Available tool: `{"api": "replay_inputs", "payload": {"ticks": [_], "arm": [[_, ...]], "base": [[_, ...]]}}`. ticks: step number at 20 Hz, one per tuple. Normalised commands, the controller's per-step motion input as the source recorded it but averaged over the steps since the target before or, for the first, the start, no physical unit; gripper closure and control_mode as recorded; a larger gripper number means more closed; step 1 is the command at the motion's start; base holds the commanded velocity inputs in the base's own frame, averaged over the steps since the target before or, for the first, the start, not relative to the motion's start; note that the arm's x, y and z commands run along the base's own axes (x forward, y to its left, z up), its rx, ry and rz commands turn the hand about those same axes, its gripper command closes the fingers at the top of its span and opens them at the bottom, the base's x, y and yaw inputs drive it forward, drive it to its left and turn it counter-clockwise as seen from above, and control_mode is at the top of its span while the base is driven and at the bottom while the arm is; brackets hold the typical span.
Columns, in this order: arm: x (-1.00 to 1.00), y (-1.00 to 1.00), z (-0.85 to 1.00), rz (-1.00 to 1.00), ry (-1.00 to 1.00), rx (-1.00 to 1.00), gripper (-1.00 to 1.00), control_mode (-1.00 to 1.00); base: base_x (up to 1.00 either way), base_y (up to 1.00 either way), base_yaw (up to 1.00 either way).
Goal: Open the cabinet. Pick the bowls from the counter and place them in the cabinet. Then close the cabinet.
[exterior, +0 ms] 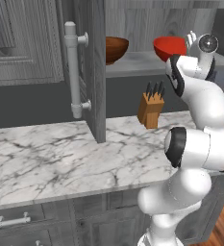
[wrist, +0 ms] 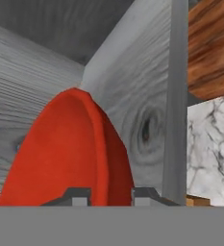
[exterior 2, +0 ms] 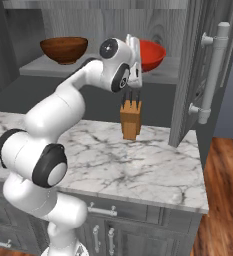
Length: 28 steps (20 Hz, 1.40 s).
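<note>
Our gripper (wrist: 104, 196) sits at the rim of the red bowl (wrist: 70, 153), its two dark fingertips (wrist: 77, 196) standing apart with the rim's thin edge loosely between them. We judge it is just beginning to let go of the rim, because the bowl seems to rest on the cabinet shelf (exterior 2: 170, 75). In the right base view the red bowl is toward the shelf's right end, near its front edge, with the wrist pressed against its left side. The brown wooden bowl (exterior 2: 64, 49) stands well apart at the shelf's left end, leaving each bowl room. The cabinet door (exterior: 92, 67) hangs wide open with its silver handle (exterior: 75, 72) facing us, so it awaits closing. Below, the knife block (exterior 2: 130, 119) stands near the back edge of the marble counter (exterior 2: 138, 165).
</note>
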Motion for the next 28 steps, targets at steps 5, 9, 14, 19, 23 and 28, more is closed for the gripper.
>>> {"api": "replay_inputs", "payload": {"ticks": [5,9,14,19,23,28], "arm": [[0.29,0.00,-0.08,0.02,-0.03,0.00,-1.00,-1.00],[0.05,-0.01,0.00,0.02,-0.20,0.00,-1.00,-1.00],[-0.35,-0.02,0.02,0.00,-0.04,0.00,-1.00,-1.00],[-0.93,0.00,0.22,0.00,0.06,0.03,-1.00,-1.00],[-0.97,0.00,0.37,0.00,0.00,0.03,-1.00,-1.00],[-0.99,0.00,0.22,0.00,0.00,0.04,-1.00,-1.00]], "base": [[0.00,0.00,0.00],[0.00,0.00,0.00],[0.00,0.00,0.00],[0.00,0.00,0.00],[0.00,0.00,0.00],[0.00,0.00,0.00]]}}
